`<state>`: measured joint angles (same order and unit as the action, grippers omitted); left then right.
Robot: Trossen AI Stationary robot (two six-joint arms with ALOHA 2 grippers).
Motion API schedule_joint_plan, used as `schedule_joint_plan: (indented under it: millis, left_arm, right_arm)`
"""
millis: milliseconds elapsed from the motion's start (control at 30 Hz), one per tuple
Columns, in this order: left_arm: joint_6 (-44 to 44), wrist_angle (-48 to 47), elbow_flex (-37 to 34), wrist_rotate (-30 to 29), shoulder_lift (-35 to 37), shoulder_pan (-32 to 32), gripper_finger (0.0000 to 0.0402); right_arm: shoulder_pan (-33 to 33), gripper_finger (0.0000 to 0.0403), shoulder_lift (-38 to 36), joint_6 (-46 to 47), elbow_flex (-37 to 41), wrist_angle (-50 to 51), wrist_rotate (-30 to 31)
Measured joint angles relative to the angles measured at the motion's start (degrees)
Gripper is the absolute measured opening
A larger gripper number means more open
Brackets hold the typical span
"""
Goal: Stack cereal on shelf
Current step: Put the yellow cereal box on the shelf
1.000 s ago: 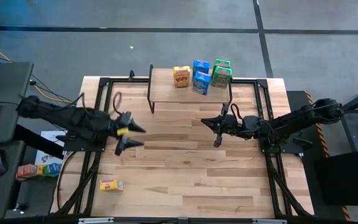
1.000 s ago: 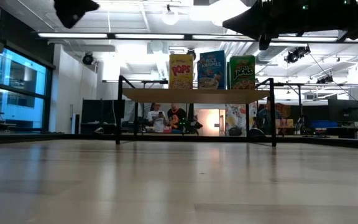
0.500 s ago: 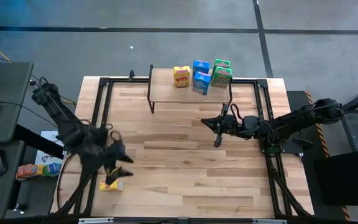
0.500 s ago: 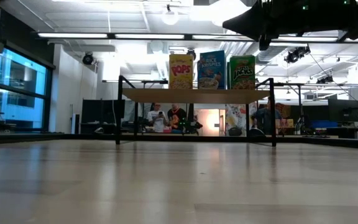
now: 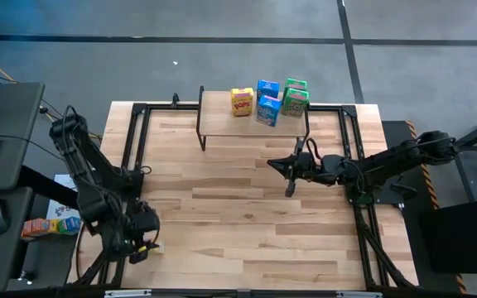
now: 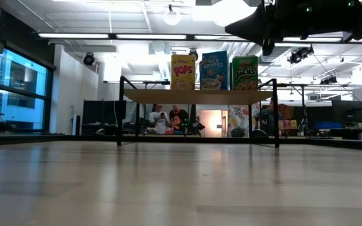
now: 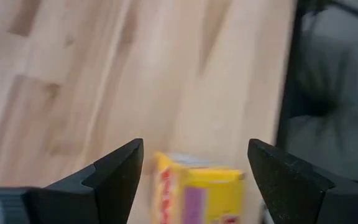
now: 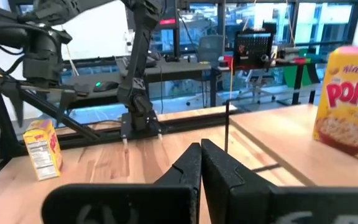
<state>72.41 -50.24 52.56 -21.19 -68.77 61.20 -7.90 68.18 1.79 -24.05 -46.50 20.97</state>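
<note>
A yellow cereal box with red print (image 7: pixel 199 194) lies on the table near its front left corner; it also shows in the right wrist view (image 8: pixel 42 148). My left gripper (image 7: pixel 194 146) is open and points down over it, one finger on either side and not touching; in the high view the gripper (image 5: pixel 142 246) hides most of the box. The shelf (image 5: pixel 222 124) stands at the table's far edge and carries a yellow box (image 5: pixel 241 102), two blue boxes (image 5: pixel 267 87) and two green boxes (image 5: pixel 296 85). My right gripper (image 5: pixel 288 178) is shut and empty in front of the shelf.
Black metal frames run along the table's left (image 5: pixel 131 149) and right (image 5: pixel 356 149) sides. Small coloured boxes (image 5: pixel 50 225) lie off the table to the left. People (image 6: pixel 168 118) stand in the room behind the shelf. Bare wood lies between the two grippers.
My left gripper has swung from the table's middle left toward the near edge and come down over the yellow box, tipping to point downward. The box has stayed where it was.
</note>
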Motion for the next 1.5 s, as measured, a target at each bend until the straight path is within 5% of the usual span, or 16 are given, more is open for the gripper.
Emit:
schedule_joint_plan:
  millis: [533, 1500]
  left_arm:
    - [4.49, -1.66, 6.94, -5.66, -5.18, 6.59, 0.0282]
    - [9.43, -6.83, 7.23, -0.74, -16.56, 7.59, 0.0282]
  right_arm:
    - [0.0, 0.0, 0.0, 2.3, 0.0, 3.67, 0.02]
    - [0.0, 0.0, 0.0, 3.75, 0.0, 6.87, 0.02]
